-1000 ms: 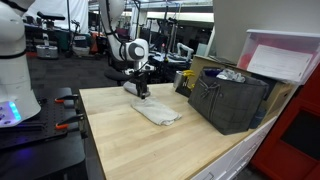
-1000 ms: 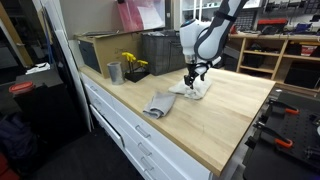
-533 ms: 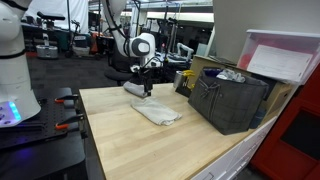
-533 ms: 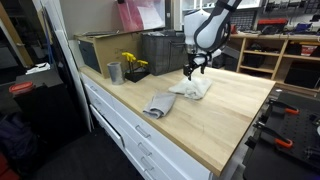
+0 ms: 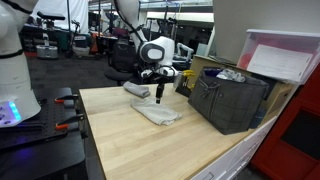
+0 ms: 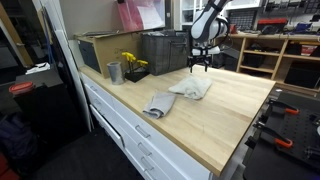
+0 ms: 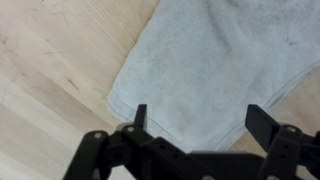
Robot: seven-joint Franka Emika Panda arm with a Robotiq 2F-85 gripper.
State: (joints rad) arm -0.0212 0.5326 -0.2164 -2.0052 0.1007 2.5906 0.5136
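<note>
An open pincer (image 6: 200, 68) is held over a cloth (image 6: 192, 88), a crate (image 6: 160, 50) at 10 o'clock. A second cloth (image 6: 158, 104) is missed by the wrist view.

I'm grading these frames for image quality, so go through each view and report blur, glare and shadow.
Wrist view: soft focus, the grey cloth shows no weave, the open gripper is a dark silhouette, and the light is even. In an exterior view, a blue glow flares at the edge and the background is mostly dim. In an exterior view, the pink bin looks washed out and the near floor is dark.
</note>
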